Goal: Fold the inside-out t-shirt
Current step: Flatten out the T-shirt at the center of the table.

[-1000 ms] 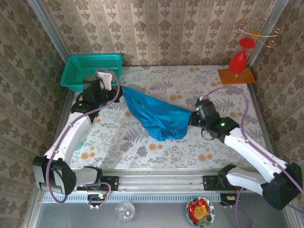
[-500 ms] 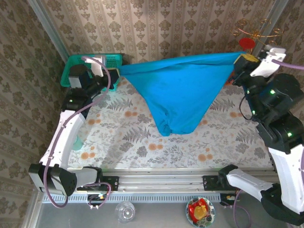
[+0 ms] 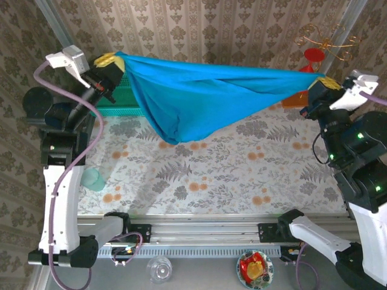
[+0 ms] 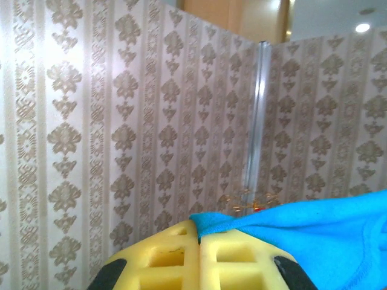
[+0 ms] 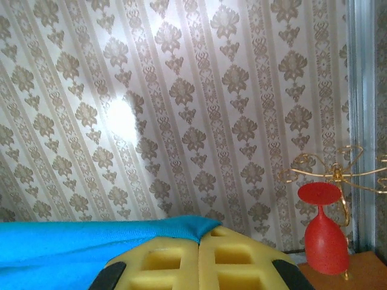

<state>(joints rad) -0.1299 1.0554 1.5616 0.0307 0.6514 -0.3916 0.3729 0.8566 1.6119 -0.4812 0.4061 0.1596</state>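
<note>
Left pincer (image 3: 112, 60) at ten o'clock and right pincer (image 3: 323, 81) at two, both clamped on the t-shirt (image 3: 199, 99), now hold it stretched above the bench (image 3: 242, 175), no longer heaped, ready for laying flat.

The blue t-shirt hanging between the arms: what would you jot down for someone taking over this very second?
Left gripper: shut on one end of the t-shirt, high at the far left.
Right gripper: shut on the other end, high at the far right.
Position: the t-shirt is stretched in the air between them, its middle sagging toward the table.
Done: lifted and spread out.
Left: no fold made yet; lay it flat, then fold.
</note>
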